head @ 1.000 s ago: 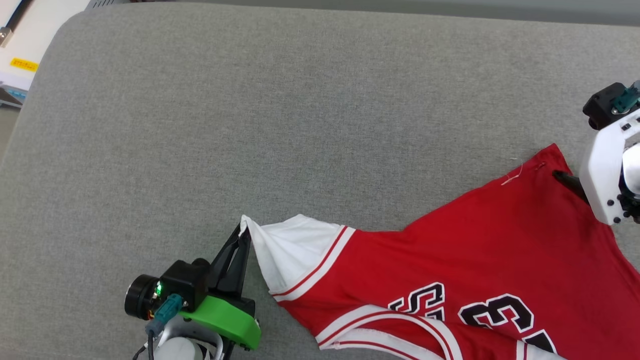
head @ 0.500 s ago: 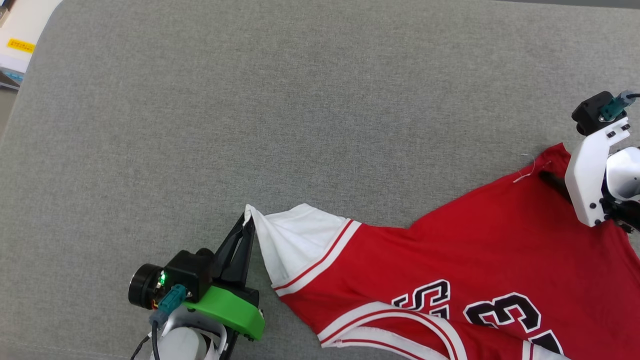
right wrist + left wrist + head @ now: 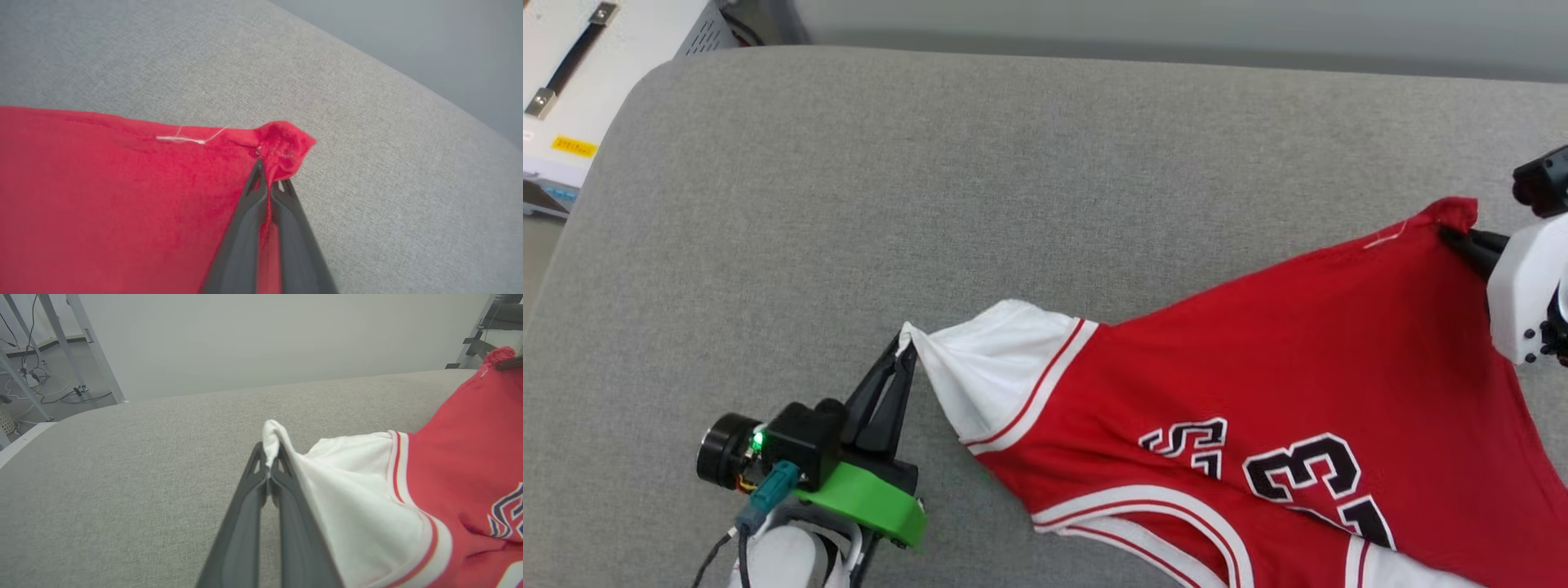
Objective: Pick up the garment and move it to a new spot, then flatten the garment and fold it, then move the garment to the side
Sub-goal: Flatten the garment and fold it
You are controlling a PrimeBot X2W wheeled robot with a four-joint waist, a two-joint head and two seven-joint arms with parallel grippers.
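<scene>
The left hand (image 3: 903,341) is pinching the white sleeve tip of the garment (image 3: 1258,384); the right hand (image 3: 1450,235) is clamping its far right red corner.

Red-and-white garment (image 3: 1258,359), grey cushion (image 3: 931,180)

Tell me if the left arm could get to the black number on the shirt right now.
Probably not as is. The left pincer is shut on the white sleeve of the garment; nothing stands between it and the number, but it would have to let go first.
</scene>
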